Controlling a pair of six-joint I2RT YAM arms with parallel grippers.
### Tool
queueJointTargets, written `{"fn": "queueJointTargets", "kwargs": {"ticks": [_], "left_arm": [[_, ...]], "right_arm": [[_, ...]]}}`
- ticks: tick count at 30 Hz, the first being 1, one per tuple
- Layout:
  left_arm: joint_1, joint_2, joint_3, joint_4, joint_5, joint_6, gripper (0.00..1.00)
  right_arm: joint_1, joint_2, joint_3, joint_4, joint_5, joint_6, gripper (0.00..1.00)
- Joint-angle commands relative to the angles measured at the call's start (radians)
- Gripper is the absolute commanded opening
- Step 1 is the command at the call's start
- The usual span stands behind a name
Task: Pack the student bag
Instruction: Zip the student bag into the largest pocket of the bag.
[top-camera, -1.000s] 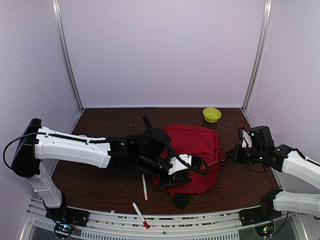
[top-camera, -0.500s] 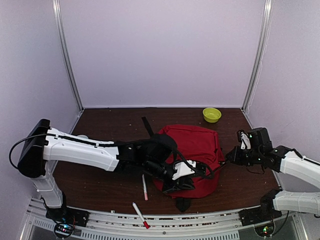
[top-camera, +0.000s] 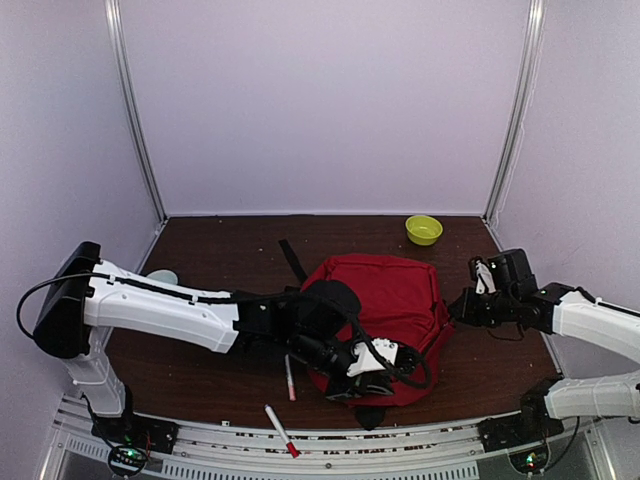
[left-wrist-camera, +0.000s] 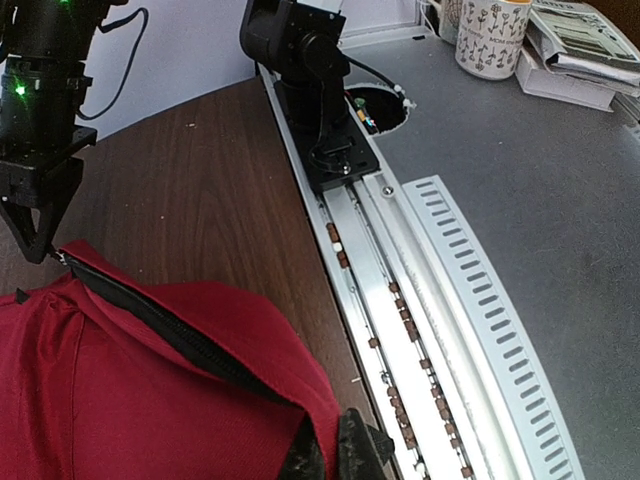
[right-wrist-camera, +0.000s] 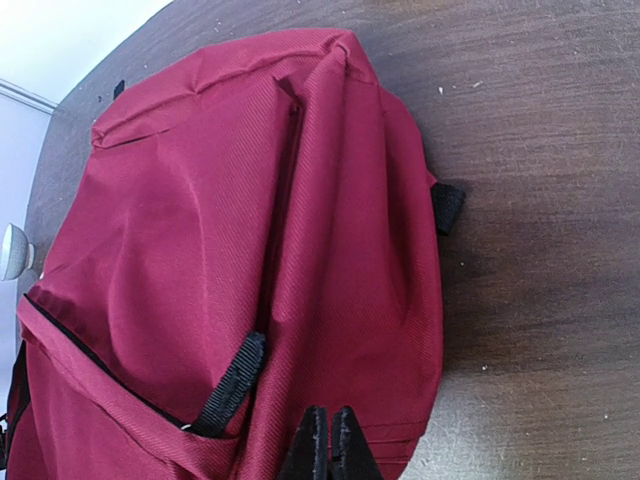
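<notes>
Dark table (top-camera: 220, 250) carries bag (top-camera: 395, 285): judged soft, limp, light; best pinched along zipper (left-wrist-camera: 150, 315). Left gripper (left-wrist-camera: 335, 452) clamps its rim, right gripper (right-wrist-camera: 327, 437) its corner, jaws closed.

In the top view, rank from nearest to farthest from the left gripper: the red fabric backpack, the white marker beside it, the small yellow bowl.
1. Red fabric backpack: the left gripper touches it.
2. White marker: just left of the gripper.
3. Small yellow bowl: far back, right.
</notes>
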Motion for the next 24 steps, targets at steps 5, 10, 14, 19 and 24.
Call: {"fn": "queueJointTargets", "kwargs": {"ticks": [5,10,14,19,24], "left_arm": [[-0.040,0.080,0.134,-0.058,0.089,-0.027,0.04],[-0.040,0.085,0.139,-0.059,0.050,-0.050,0.15],[-0.040,0.085,0.134,-0.059,0.029,-0.073,0.18],[-0.039,0.074,0.099,-0.045,0.008,-0.086,0.14],[-0.040,0.053,0.056,-0.013,-0.007,-0.102,0.12]], "right_arm": [[-0.025,-0.027,0.030,0.043,0.025,-0.019,0.00],[-0.026,-0.104,0.012,-0.016,0.021,-0.034,0.13],[-0.026,-0.140,0.035,-0.077,0.050,-0.044,0.66],[-0.025,-0.131,0.108,-0.116,0.108,-0.052,0.91],[-0.026,0.032,0.229,-0.115,0.109,-0.051,1.00]]}}
